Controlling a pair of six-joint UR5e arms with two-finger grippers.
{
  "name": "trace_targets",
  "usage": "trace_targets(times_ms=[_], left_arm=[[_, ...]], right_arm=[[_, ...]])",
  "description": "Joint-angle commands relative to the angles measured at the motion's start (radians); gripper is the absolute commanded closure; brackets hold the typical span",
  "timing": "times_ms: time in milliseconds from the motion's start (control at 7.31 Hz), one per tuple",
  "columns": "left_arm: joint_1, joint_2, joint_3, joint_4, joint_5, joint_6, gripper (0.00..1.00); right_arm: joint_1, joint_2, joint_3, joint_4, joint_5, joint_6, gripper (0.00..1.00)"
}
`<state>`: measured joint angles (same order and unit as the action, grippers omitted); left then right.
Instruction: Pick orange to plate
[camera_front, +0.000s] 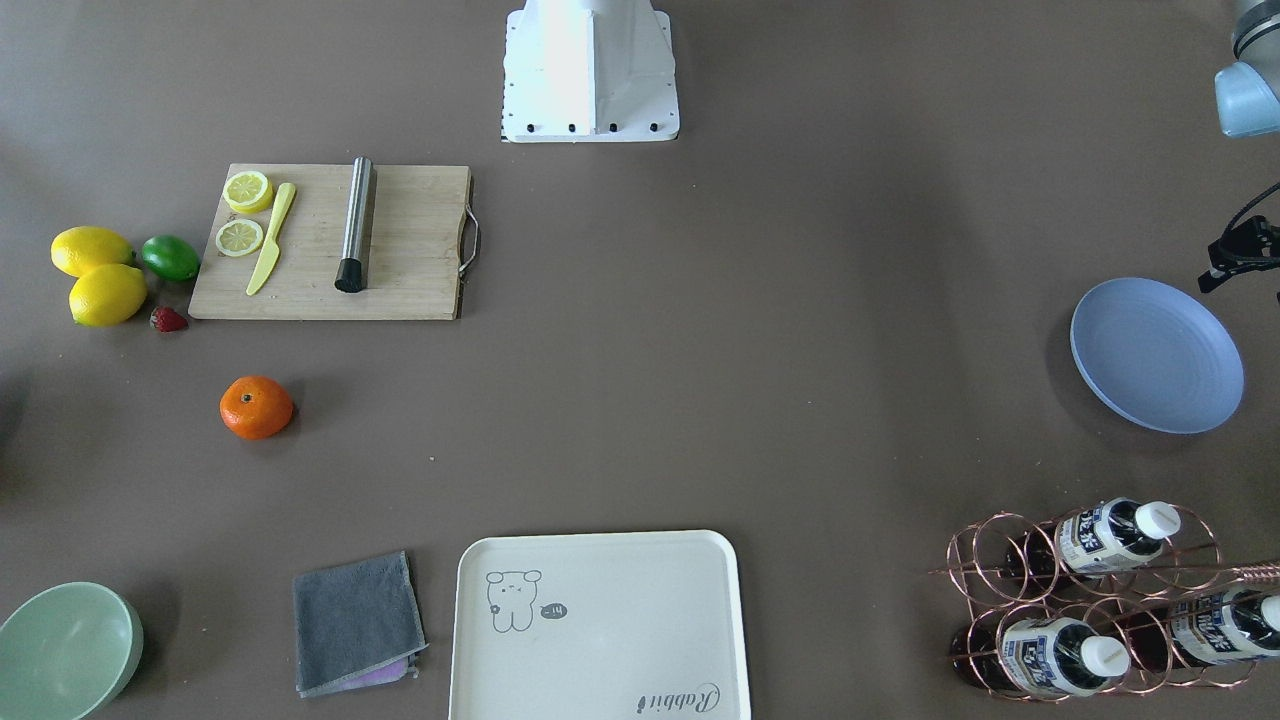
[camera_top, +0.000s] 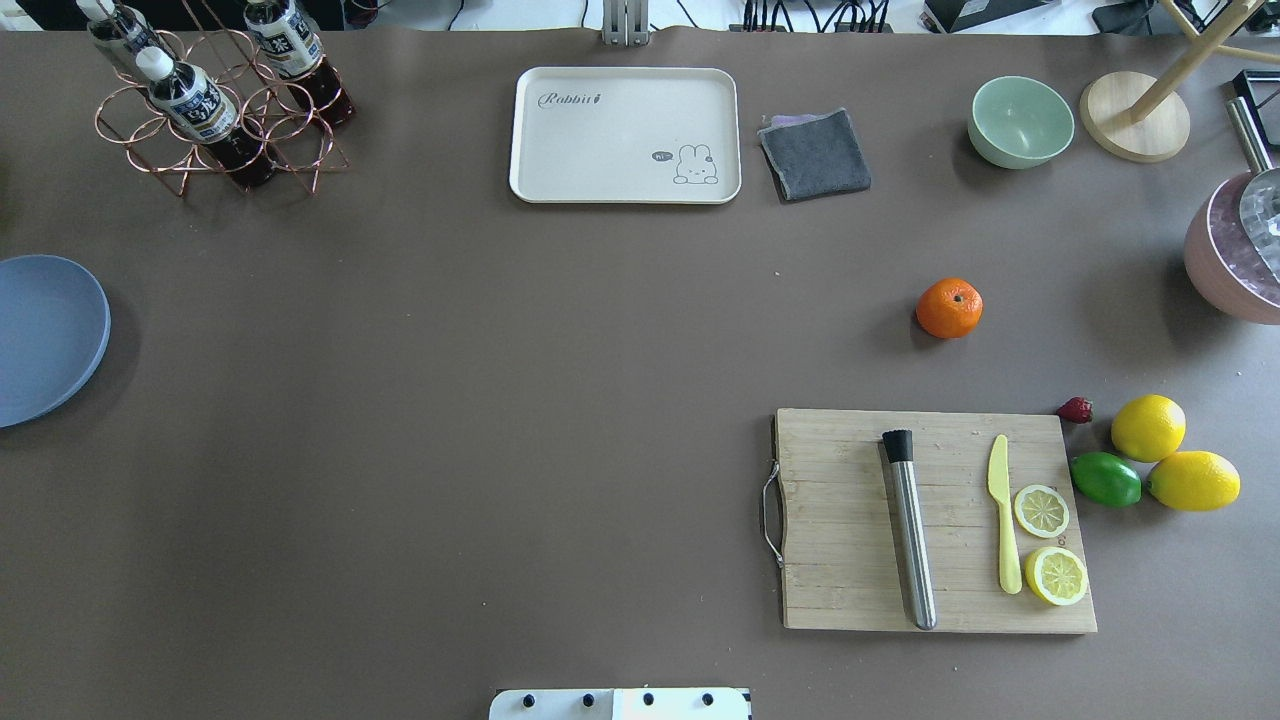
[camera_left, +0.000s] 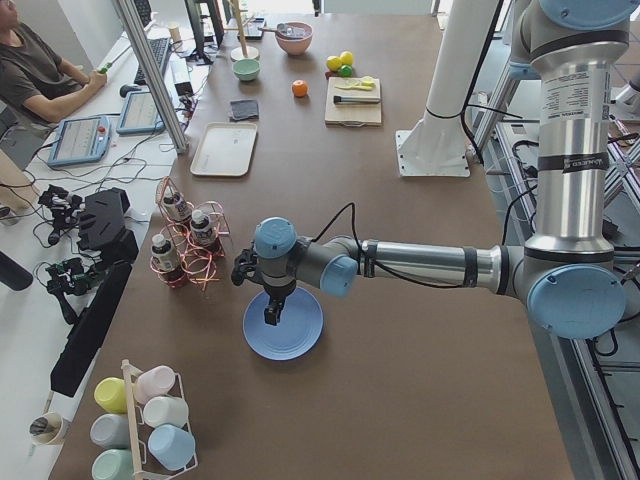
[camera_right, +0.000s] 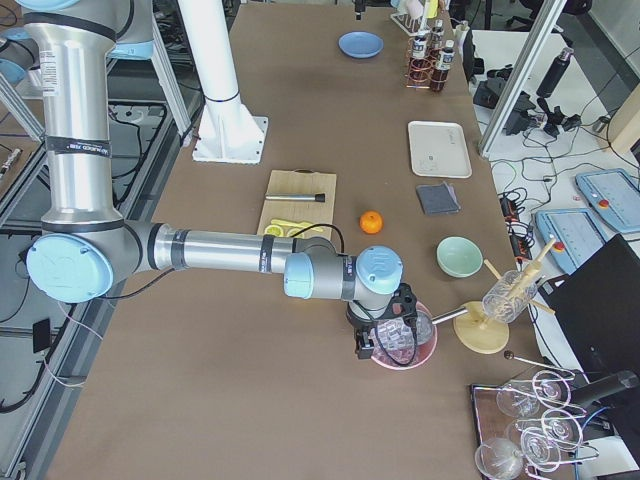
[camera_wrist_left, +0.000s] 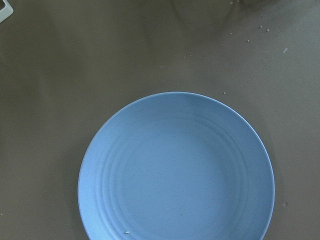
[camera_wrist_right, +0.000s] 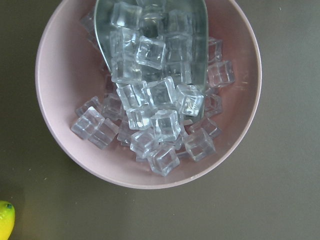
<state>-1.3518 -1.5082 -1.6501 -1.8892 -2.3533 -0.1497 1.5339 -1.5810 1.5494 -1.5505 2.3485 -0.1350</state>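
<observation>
Small round orange (camera_top: 949, 308) sits alone at right; probably light, firm and roll-prone, best pinched across its middle. Whether left gripper (camera_left: 272, 312) or right gripper (camera_right: 383, 345) is open cannot be told.

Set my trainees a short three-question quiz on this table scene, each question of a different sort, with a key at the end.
1. True or false: the orange lies on the bare table, apart from the plate.
2. How many whole lemons lie beside the lime? A: one. B: two. C: four.
3. Fill in: the yellow knife lies on the wooden ____.

Key: 1 true; 2 B; 3 cutting board.
</observation>
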Motion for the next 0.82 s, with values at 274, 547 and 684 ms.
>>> trace_targets(times_ms=[274,547,684], left_arm=[[0.008,0.005,-0.004,-0.001,0.0,-0.005,0.02],[0.008,0.013,-0.007,-0.011,0.002,-0.001,0.02],[0.008,0.014,-0.007,-0.03,0.0,-0.007,0.02]], right_arm=[[-0.023,-0.001,-0.002,0.001,0.031,-0.005,0.0],[-0.04,0.001,-0.003,0.001,0.034,-0.002,0.0],[-0.055,0.006,-0.005,0.001,0.032,0.0,0.0]])
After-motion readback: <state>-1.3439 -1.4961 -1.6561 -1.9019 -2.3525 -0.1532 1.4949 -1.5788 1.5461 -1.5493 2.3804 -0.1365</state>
